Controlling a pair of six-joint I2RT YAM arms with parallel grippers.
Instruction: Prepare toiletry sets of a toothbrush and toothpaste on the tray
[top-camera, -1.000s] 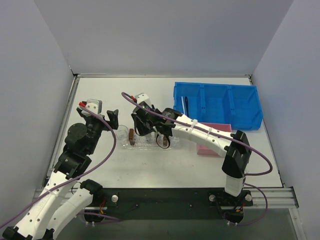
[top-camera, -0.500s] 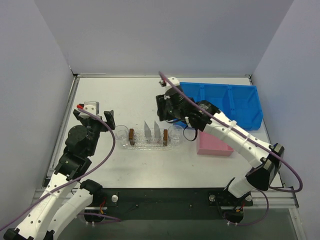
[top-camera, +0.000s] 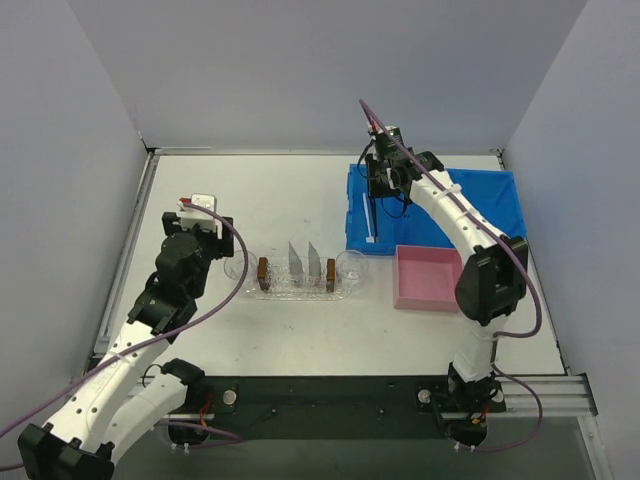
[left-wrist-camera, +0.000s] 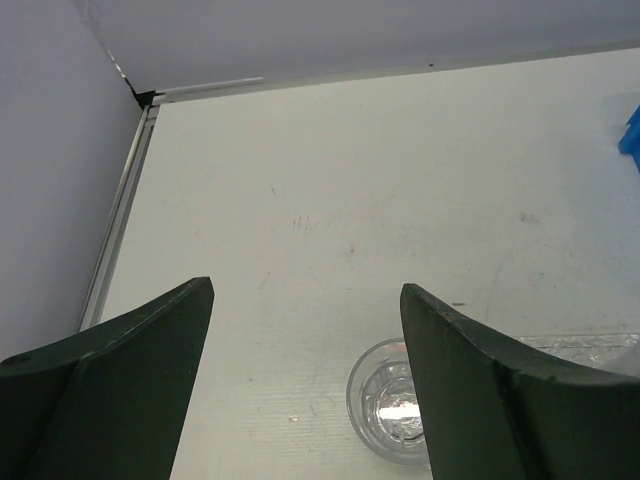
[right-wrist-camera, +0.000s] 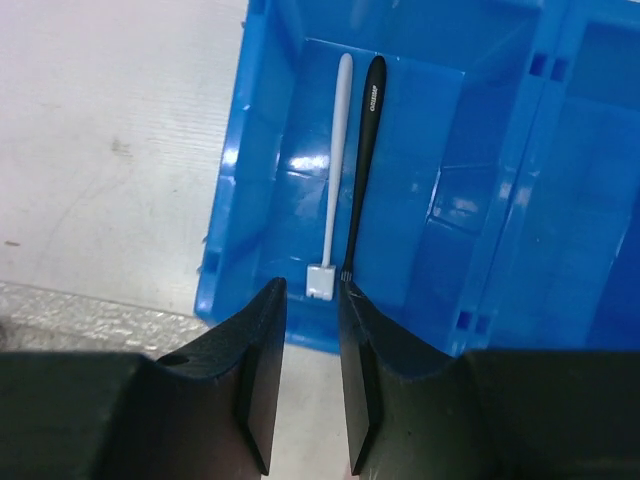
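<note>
The clear oval tray (top-camera: 300, 287) lies mid-table with two silvery toothpaste tubes (top-camera: 305, 258) on it, standing on edge. A white toothbrush (right-wrist-camera: 335, 170) and a black toothbrush (right-wrist-camera: 363, 150) lie side by side in the left compartment of the blue bin (right-wrist-camera: 500, 200). My right gripper (right-wrist-camera: 312, 288) hovers above that compartment's near wall, open by a narrow gap with nothing in it; it shows over the bin (top-camera: 380, 185) in the top view, above the white toothbrush (top-camera: 369, 222). My left gripper (left-wrist-camera: 305, 290) stands wide open and empty left of the tray's end (left-wrist-camera: 590, 345).
Two brown blocks (top-camera: 263, 270) sit on the tray. One clear cup (left-wrist-camera: 395, 415) stands by my left gripper's right finger, another cup (top-camera: 351, 265) off the tray's right end. A pink box (top-camera: 428, 277) lies in front of the blue bin (top-camera: 470, 215).
My right arm moved away from the tray and swung back-right over the blue bin, its jaws narrowing on the way. The left arm shifted only slightly.
</note>
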